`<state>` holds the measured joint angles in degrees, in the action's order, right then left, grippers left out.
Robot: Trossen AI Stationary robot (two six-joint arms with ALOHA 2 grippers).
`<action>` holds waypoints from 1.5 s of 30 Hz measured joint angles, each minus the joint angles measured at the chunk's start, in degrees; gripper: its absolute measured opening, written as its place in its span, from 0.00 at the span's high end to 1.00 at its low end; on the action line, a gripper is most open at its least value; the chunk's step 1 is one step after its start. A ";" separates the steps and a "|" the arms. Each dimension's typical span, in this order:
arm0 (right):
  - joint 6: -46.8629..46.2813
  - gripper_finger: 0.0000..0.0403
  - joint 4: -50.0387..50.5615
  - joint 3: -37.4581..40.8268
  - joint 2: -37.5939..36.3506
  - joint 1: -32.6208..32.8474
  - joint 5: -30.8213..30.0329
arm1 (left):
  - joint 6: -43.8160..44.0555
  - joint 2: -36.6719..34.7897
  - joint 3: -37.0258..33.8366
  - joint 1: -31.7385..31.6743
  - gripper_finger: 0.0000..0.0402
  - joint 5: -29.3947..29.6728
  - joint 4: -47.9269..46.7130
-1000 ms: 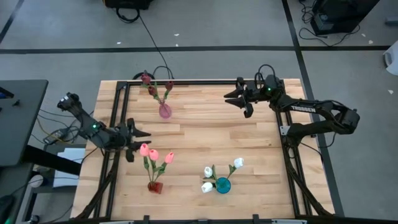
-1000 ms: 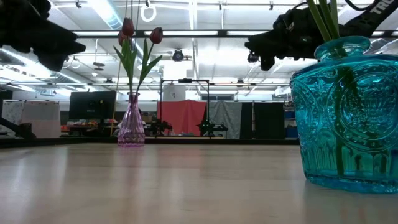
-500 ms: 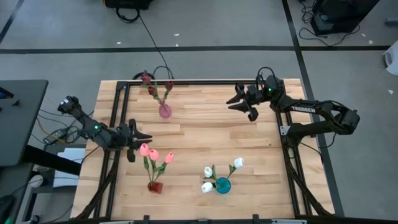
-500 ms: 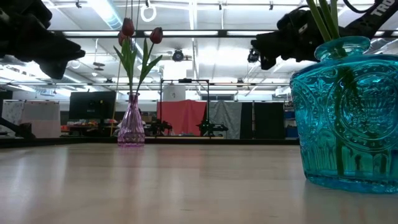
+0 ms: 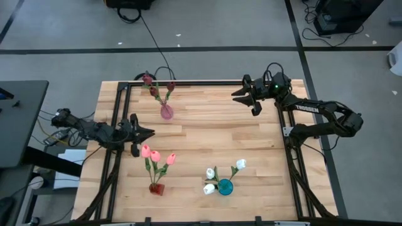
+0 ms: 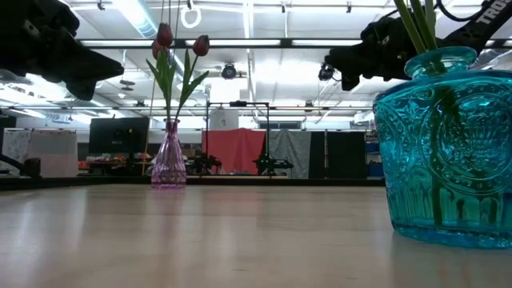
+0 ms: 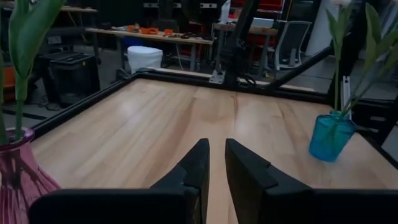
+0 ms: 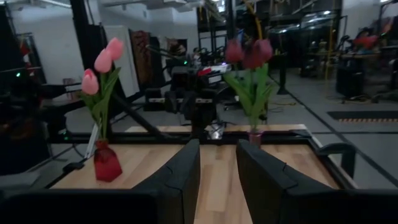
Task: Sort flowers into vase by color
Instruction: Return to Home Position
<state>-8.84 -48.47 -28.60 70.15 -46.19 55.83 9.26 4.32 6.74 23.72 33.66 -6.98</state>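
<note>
Flowers stand sorted in three vases on the wooden table, none lying loose. Taking the teal vase near the front edge as the mark, it holds three white tulips whose stems splay outward from its mouth. Near it, toward the left arm's side, the small red vase carries three pink tulips, stems rising and leaning a little away from the front edge, buds uppermost. Well apart from the teal vase, toward the far edge and the left side, a pink glass vase holds the dark maroon tulips; seen level across the table their long stems run close to upright, buds on top, leaves spreading. The left gripper hangs past the red vase from the teal one, by the table's left rail, its fingers nearly together with only a slit between them, holding nothing. The right gripper is well apart from the teal vase, up toward the far right corner, fingers a narrow gap apart and empty.
</note>
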 joint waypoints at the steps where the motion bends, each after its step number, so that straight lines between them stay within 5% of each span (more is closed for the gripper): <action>1: -0.61 0.71 -0.72 0.00 0.00 -0.61 0.35 | -0.04 0.00 0.00 -1.07 0.86 -1.08 0.06; 13: -6.44 0.71 -2.45 0.02 -3.12 -6.67 4.22 | -2.70 0.00 -0.71 -10.49 0.86 -9.36 2.86; 22: -5.97 0.71 5.80 0.44 -10.69 -6.35 1.98 | -3.11 0.07 -6.23 -15.43 0.86 -15.31 10.47; 28: -3.56 0.71 5.49 7.46 -16.74 -5.21 -2.99 | -3.12 -0.40 -6.23 -18.62 0.86 -20.49 9.86; 45: -8.17 0.71 -6.84 21.85 -22.21 -1.89 -9.04 | -4.36 -0.20 -6.27 -21.35 0.87 -18.03 9.83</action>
<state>-17.02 -55.31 -6.75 47.94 -48.09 46.79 4.90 4.12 0.47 2.36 15.63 2.85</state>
